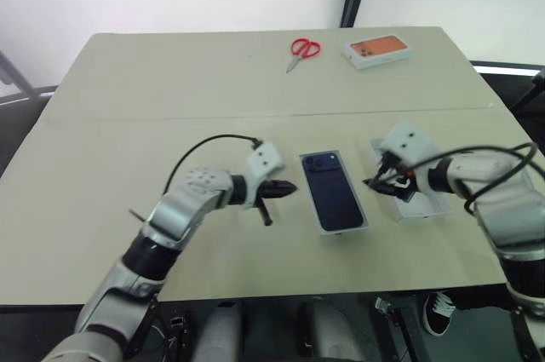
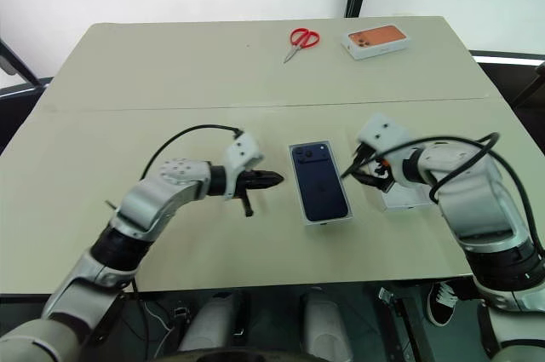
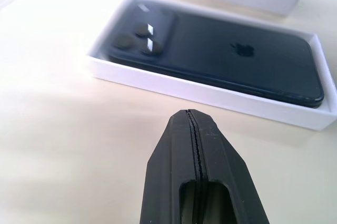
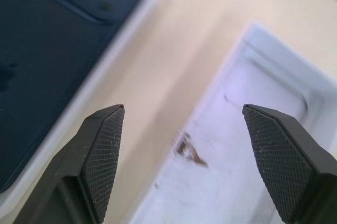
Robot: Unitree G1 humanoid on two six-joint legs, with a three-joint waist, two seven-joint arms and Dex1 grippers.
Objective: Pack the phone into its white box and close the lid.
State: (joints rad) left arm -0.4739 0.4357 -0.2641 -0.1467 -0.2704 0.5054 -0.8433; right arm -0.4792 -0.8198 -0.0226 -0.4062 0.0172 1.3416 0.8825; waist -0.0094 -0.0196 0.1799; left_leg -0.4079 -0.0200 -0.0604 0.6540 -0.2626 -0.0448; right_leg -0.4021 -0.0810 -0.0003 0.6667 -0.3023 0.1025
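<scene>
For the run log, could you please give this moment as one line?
dark navy phone: in shallow white box | white lid: off | left gripper: shut | right gripper: open

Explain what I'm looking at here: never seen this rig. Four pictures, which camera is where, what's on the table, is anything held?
It is a humanoid robot with two arms, each ending in a two-finger black gripper. The two wide pictures come from its head, looking down over a beige table. The two close-ups come from cameras on each wrist, looking along that arm's fingers.

In the middle lies the phone, dark blue, back up, seated in the white box. To its right lies the lid, open side up, under the right gripper, whose fingers are spread and hold nothing. The left gripper, to the left of the box, is shut and empty.

At the far edge are red scissors and an orange-printed box.
</scene>
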